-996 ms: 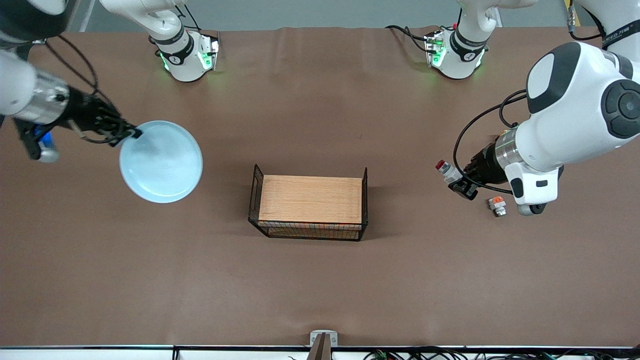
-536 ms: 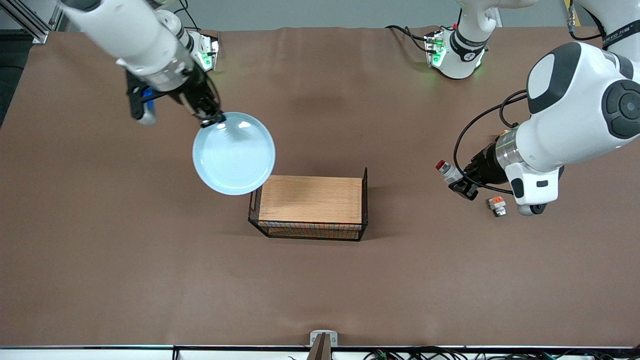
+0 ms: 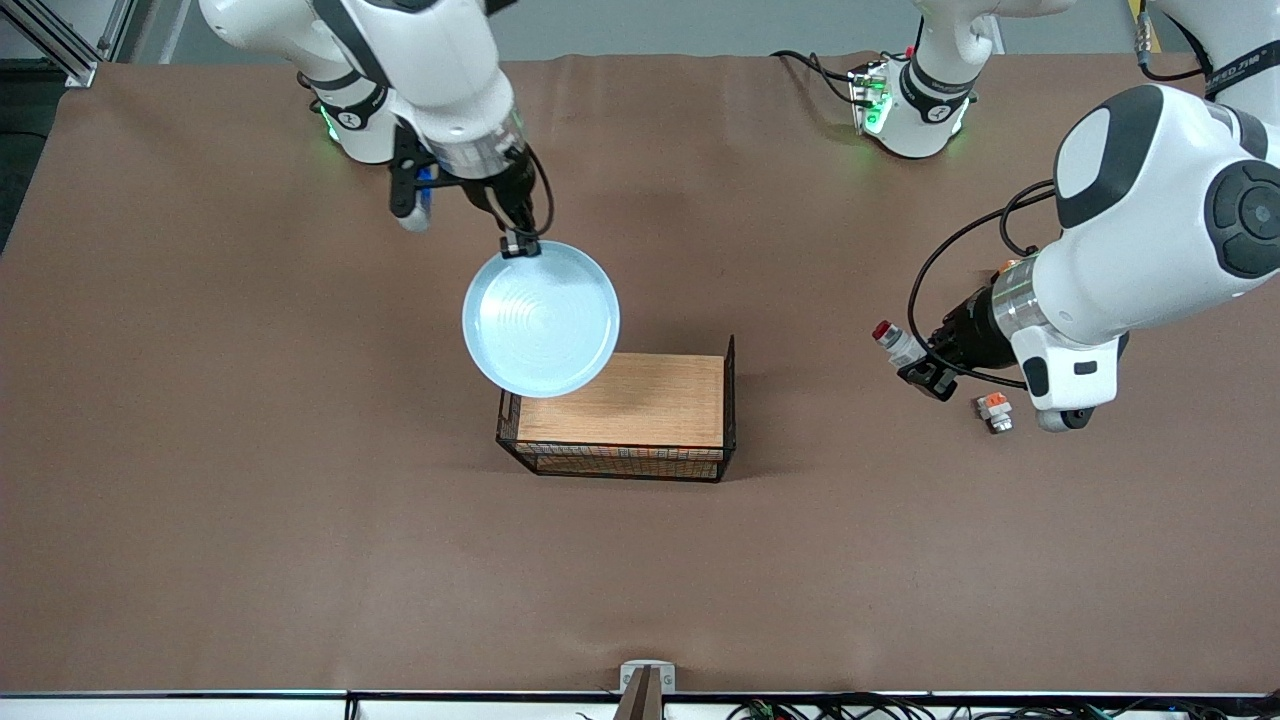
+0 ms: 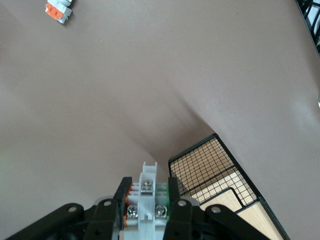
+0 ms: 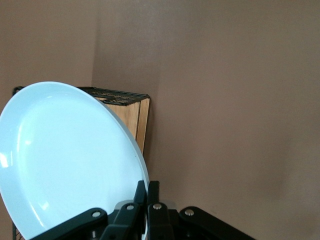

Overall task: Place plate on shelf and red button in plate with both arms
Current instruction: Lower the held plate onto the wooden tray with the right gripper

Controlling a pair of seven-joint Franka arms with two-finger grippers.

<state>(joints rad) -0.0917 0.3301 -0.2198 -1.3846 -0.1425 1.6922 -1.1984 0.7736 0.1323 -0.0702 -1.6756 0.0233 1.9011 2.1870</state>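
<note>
My right gripper (image 3: 520, 245) is shut on the rim of the pale light-blue plate (image 3: 541, 318) and holds it in the air, tilted, over the end of the wooden-topped rack (image 3: 620, 400) toward the right arm's end of the table. In the right wrist view the plate (image 5: 65, 160) fills the space beside my gripper (image 5: 148, 187), with the rack (image 5: 127, 107) under it. My left gripper (image 3: 915, 362) is shut on the red button (image 3: 893, 340), high over the table toward the left arm's end. In the left wrist view its white body (image 4: 147, 200) sits between the fingers (image 4: 123, 192); the red cap is hidden.
A similar white piece with an orange-red block (image 3: 993, 410) lies on the table beside the left gripper; it also shows in the left wrist view (image 4: 59, 9). The rack's black wire end (image 4: 215, 165) shows there too. The brown table cover (image 3: 300, 520) is otherwise bare.
The right arm has swung the plate from the right arm's end of the table to over the rack's end. The left arm and the red button have not moved.
</note>
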